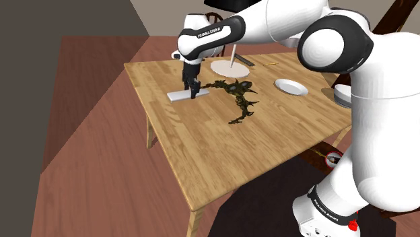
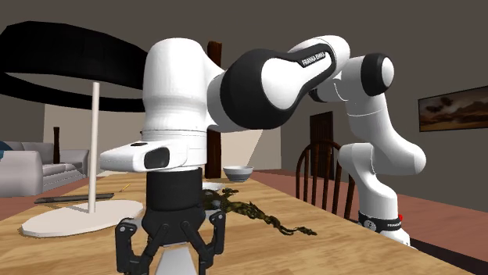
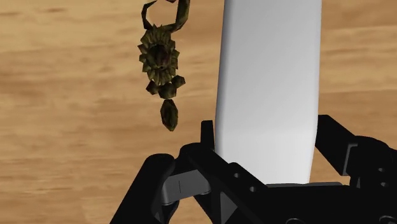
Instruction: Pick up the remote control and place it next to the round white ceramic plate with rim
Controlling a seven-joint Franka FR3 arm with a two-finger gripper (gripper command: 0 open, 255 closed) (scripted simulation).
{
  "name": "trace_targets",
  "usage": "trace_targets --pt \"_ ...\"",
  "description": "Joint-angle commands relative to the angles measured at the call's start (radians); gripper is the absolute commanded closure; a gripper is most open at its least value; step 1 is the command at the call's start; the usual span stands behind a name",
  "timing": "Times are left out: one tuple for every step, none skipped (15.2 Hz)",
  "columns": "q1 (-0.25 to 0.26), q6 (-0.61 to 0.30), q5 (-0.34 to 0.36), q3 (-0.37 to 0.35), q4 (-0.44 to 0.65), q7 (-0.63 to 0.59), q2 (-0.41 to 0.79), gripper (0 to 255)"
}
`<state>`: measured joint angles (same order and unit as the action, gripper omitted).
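Note:
The remote control (image 1: 183, 95) is drawn as a plain white flat bar lying on the wooden table (image 1: 202, 155), near the far-left corner in the shoulder view. My black gripper (image 1: 192, 89) stands straight down over its near end, shut on it. Up close in the wrist view, the remote (image 3: 267, 89) runs away from the hand and the gripper (image 3: 270, 173) clasps it on both sides. From the second exterior view the gripper (image 2: 170, 248) sits low at the tabletop. The round white rimmed plate (image 1: 291, 87) lies well off toward the shoulder view's right.
A dark twiggy ornament (image 1: 239, 99) sprawls between remote and plate. A lamp with a round white base (image 1: 229, 68) stands behind it, with a dark flat object (image 1: 242, 60) and a pencil (image 1: 270, 64) nearby. A white bowl (image 1: 341, 95) sits by the right edge.

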<state>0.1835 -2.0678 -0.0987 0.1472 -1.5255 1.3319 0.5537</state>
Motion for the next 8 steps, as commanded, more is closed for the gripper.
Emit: trace_targets --pt "-0.001 0.022 0.002 0.001 0.014 0.000 -0.008 255" --pt "-0.001 0.032 0.002 0.002 0.020 0.000 -0.013 255" --pt "-0.001 0.043 0.003 0.002 0.026 -0.001 -0.017 255" --pt "-0.001 0.054 0.004 0.003 0.033 -0.002 -0.022 255" --pt "-0.001 0.066 0.005 0.003 0.039 -0.002 -0.026 255" --pt "-0.001 0.077 0.006 0.004 0.046 -0.003 -0.031 255" --pt "-0.001 0.088 0.007 0.004 0.054 -0.004 -0.035 255" --pt "-0.001 0.100 0.008 0.005 0.061 -0.004 -0.038 255"
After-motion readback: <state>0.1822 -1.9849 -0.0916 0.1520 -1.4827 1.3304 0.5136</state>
